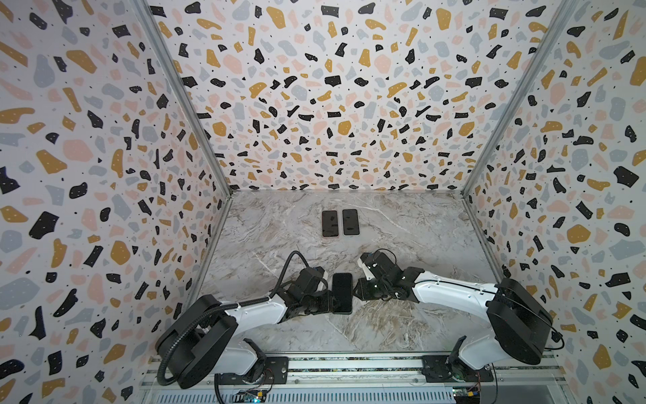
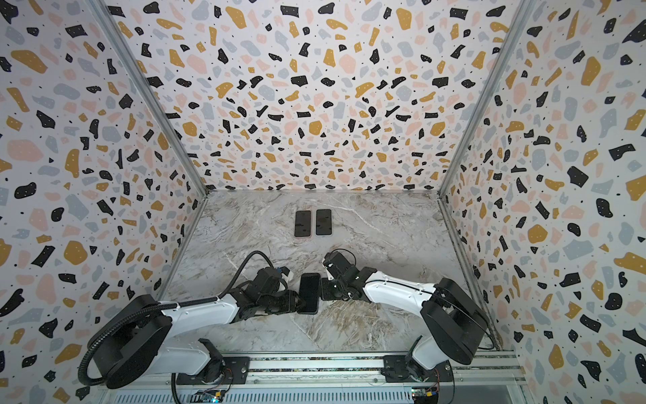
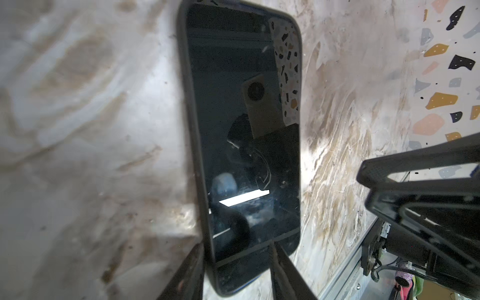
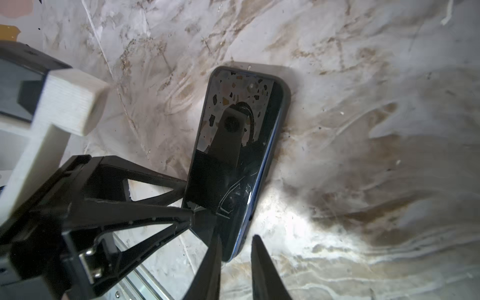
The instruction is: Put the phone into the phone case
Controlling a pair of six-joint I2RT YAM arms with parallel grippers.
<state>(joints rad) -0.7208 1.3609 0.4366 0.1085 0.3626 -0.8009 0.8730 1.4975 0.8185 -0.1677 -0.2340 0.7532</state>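
Phone screen up, lying in dark phone case, centre of worktop, nearer front edge. Blue strip shows along one long side inside case rim. Left fingers apart, tips at phone's near end. Right fingers slightly apart, bare worktop between, beside phone's corner. Second phone, third phone side by side toward back edge.

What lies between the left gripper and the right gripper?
The phone in its dark case lies screen up between the left gripper and the right gripper; both top views show this.
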